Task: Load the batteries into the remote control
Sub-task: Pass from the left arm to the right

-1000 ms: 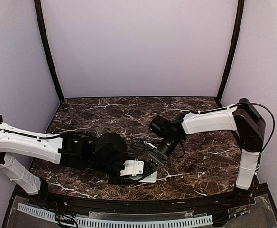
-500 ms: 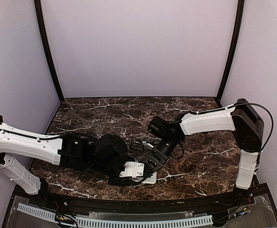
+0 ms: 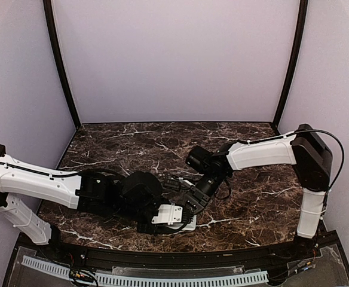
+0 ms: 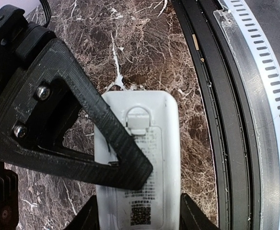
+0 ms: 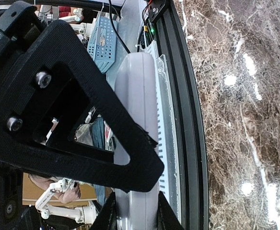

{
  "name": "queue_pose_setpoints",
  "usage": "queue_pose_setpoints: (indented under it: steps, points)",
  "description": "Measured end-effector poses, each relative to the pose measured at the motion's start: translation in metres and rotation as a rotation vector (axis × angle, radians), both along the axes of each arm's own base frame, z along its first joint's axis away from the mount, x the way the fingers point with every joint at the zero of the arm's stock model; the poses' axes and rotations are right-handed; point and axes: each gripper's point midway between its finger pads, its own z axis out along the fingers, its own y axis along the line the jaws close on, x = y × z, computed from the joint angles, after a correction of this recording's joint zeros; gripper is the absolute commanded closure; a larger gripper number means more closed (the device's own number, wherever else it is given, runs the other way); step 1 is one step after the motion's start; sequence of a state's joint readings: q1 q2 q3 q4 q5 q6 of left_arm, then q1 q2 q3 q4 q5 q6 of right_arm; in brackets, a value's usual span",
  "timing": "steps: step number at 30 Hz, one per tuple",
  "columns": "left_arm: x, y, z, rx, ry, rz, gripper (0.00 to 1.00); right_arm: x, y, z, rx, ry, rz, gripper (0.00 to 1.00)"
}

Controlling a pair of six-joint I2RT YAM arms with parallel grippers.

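Left fingers (image 4: 192, 219) clamped; right fingers (image 5: 101, 220) clamped; arms converged low.

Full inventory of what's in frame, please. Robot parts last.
remote control: 1, white, labelled back with latch tab facing the left wrist camera, at the near table edge between the claws
batteries: 0 visible in any view
table: 1, dark brown marble with white veins
rail: 1, black, along the table's near edge
slotted strip: 1, white, just outside the rail
walls: pale lilac, behind and to both sides of the table
left claw: 1, black, on a white arm, fingers on either side of the remote control's width
right claw: 1, black, on a white arm, closed on the remote control seen edge-on
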State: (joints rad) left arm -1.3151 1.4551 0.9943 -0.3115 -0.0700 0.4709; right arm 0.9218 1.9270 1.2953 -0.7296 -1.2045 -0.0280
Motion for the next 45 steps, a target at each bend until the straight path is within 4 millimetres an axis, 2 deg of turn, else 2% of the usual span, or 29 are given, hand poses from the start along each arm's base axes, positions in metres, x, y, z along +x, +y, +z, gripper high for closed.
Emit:
queue_pose_setpoints:
  steps: [16, 22, 31, 36, 39, 41, 45]
  points:
    - [0.006, 0.000, 0.001, -0.001, -0.030, 0.023, 0.57, 0.010, -0.002, 0.003, 0.002, -0.027, -0.052, 1.00]
    - [0.007, -0.001, 0.000, 0.003, -0.035, 0.030, 0.42, 0.010, -0.002, 0.002, 0.003, -0.031, -0.054, 1.00]
    - [0.013, 0.000, -0.005, 0.013, -0.036, 0.069, 0.31, 0.008, -0.005, -0.004, -0.016, -0.026, -0.057, 1.00]
    - [0.016, 0.001, -0.006, 0.017, -0.043, 0.083, 0.19, 0.008, -0.006, -0.007, -0.031, -0.031, -0.063, 1.00]
    - [0.016, 0.001, -0.006, 0.016, -0.041, 0.087, 0.08, 0.010, -0.006, -0.009, -0.044, -0.038, -0.070, 1.00]
    - [0.016, 0.001, -0.006, 0.013, -0.036, 0.089, 0.03, 0.013, -0.008, -0.012, -0.061, -0.045, -0.084, 1.00]
    - [0.014, 0.003, -0.003, -0.006, -0.025, 0.097, 0.01, 0.018, -0.011, -0.017, -0.095, -0.069, -0.115, 1.00]
